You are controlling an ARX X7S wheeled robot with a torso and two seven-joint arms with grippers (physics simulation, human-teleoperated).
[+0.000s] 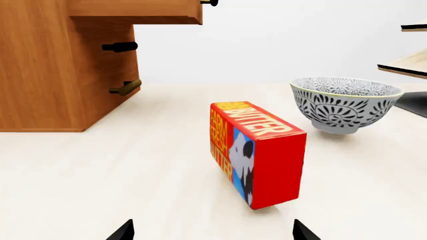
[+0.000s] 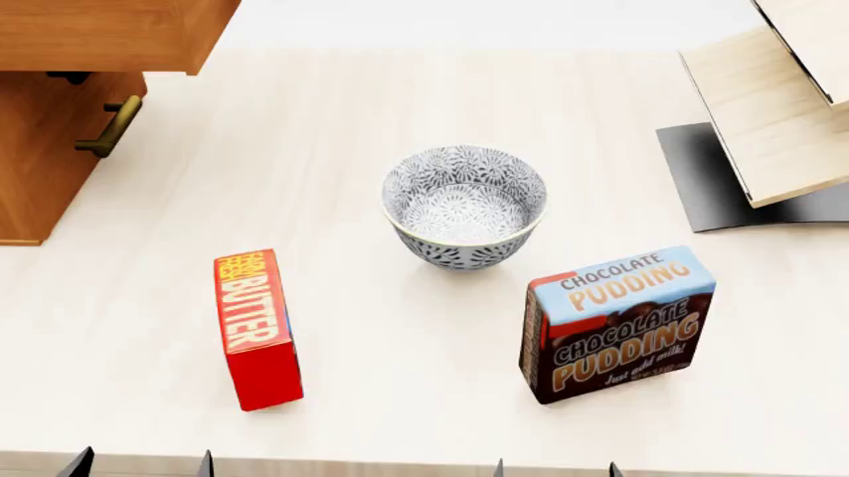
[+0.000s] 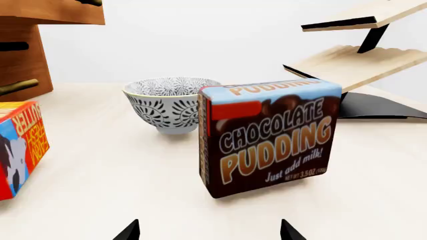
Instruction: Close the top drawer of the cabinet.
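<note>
My left claw point(image 1: 212, 231) hangs low over the tabletop point(image 2: 345, 119) with its two dark tips spread wide and nothing between them; my right claw point(image 3: 208, 230) is the same, wide and empty. Farthest left stands the cabinet point(image 2: 40, 159), orange-brown wood, and its top drawer point(image 2: 113, 35) juts out past the cabinet front, overhanging the lower drawer's bronze handle point(image 2: 111, 127). I see only the dark end of the top drawer's own handle point(image 1: 209, 3) from my left wrist. In front of my left claw stands a red butter box point(image 2: 257, 328) on its long edge. Toward the middle, farther back, sits a patterned grey bowl point(image 2: 464, 207). Right of it, before my right claw, a chocolate pudding box point(image 2: 617, 323) stands upright. At far right is a pale slanted rack point(image 2: 776, 109) on a black base point(image 2: 717, 179).
</note>
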